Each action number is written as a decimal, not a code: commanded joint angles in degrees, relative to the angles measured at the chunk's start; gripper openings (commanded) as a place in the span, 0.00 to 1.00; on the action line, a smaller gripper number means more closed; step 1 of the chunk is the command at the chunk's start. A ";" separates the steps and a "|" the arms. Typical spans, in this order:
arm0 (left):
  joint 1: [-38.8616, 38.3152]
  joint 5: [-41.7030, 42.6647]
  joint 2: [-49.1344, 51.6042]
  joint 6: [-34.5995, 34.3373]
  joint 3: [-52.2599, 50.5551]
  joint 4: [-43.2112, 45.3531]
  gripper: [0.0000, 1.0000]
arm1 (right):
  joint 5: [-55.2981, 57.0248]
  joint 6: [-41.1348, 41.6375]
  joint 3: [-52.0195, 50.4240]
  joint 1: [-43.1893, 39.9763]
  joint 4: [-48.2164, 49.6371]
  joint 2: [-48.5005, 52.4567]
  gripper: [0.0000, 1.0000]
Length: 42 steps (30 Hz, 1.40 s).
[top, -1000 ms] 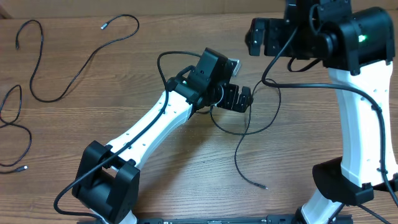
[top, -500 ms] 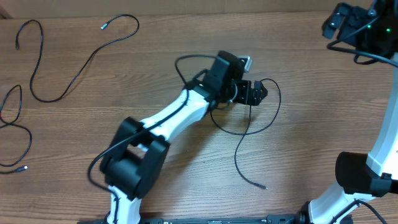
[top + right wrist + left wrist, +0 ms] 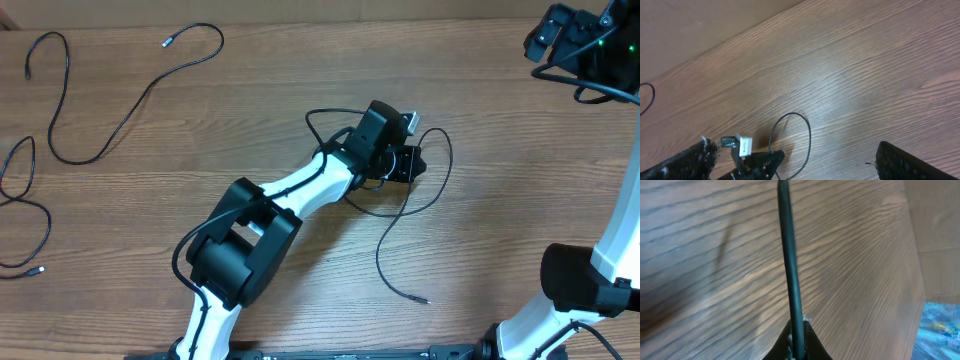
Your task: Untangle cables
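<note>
Three to account for on the wooden table (image 3: 300,90). Centre cable (image 3: 791,270): pinched in the left gripper (image 3: 412,165), which is clenched tight on it; seen from the left wrist running straight up out of the closed jaws. Loops round beside that gripper, then trails below it to a small plug tip (image 3: 427,300) lying loose on the wood. Long cable (image 3: 148,92): winds well to the left of the left gripper, near the far edge. Edge cable (image 3: 46,222): further left again, at the table's border. Right gripper (image 3: 548,32): far off to the right of the left gripper, jaws spread wide, holding nothing.
</note>
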 commanded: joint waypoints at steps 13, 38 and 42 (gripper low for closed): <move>3.23 -6.10 -34.99 2.38 0.35 -18.43 0.04 | -0.33 0.28 0.17 -0.07 0.13 -1.01 1.00; 3.26 -60.00 -63.73 -46.60 0.33 -53.48 0.04 | -0.33 0.28 0.17 -0.07 0.11 -1.01 1.00; 3.26 -68.13 -65.68 -59.17 0.33 -63.93 0.04 | -0.33 0.28 0.17 -0.07 0.13 -1.01 1.00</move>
